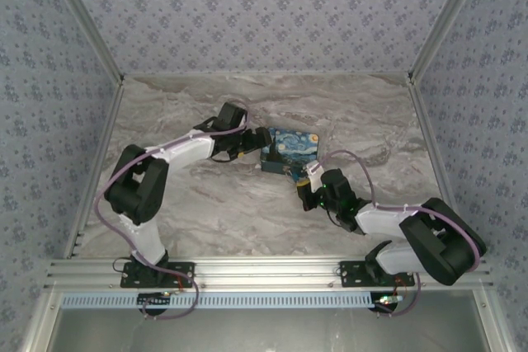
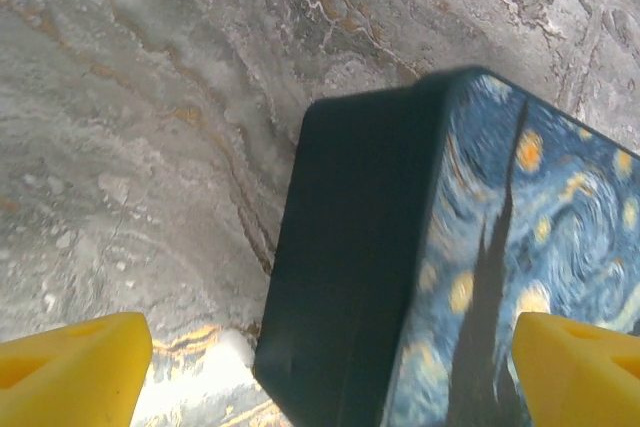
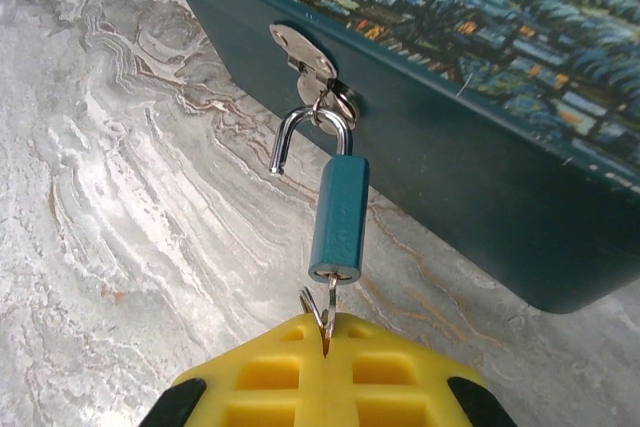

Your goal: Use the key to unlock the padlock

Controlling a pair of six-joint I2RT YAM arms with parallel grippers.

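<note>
The padlock (image 3: 338, 222), blue-bodied and tiny, hangs from the silvery hasp (image 3: 303, 57) on the front of the blue painted box (image 3: 480, 77). One leg of its shackle (image 3: 285, 142) stands free of the body. The key (image 3: 330, 305) sticks into the padlock's underside, and my right gripper (image 3: 325, 347) is shut on the key and its ring. At the box's far left end (image 1: 290, 150), my left gripper (image 2: 335, 372) stands open. Its yellow fingers (image 2: 70, 367) sit either side of the box's dark corner (image 2: 360, 277) without touching it.
The marble table (image 1: 206, 204) is walled by patterned panels (image 1: 264, 14) at the back and both sides. An aluminium rail (image 1: 264, 274) runs along the near edge by the arm bases. Open tabletop lies left of the box and in front of it.
</note>
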